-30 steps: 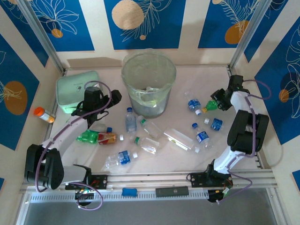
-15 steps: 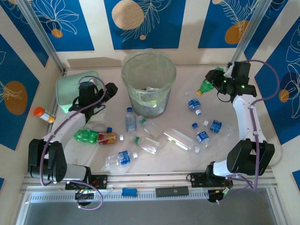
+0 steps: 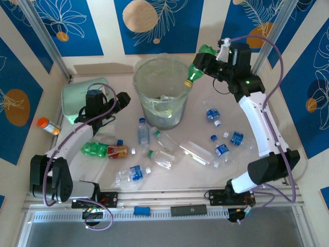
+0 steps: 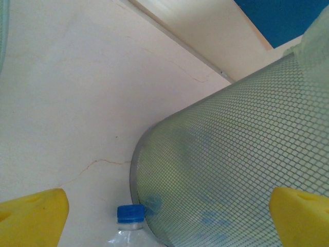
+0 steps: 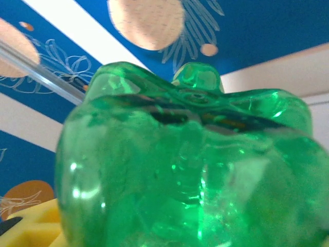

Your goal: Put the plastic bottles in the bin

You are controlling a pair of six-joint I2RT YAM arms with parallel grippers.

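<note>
Top view: right gripper (image 3: 206,63) clamped on the green bottle (image 3: 198,67), raised at the far right side of the bin (image 3: 138,77). The bottle's long axis is tilted, its cap low and left over the bin's right rim, its base high and right. Left gripper (image 3: 122,103) spread wide, left of the bin and holding nothing. Loose bottles (image 3: 143,131) lie on the table (image 3: 180,177) in front of the bin. Left wrist view: yellow fingers (image 4: 31,216) far apart, meshed bin wall between them, blue-capped bottle (image 4: 129,213) at the bin's foot. Right wrist view: the green bottle's base faces the camera, its long axis running away from the lens; one yellow finger (image 5: 36,221) at lower left.
</note>
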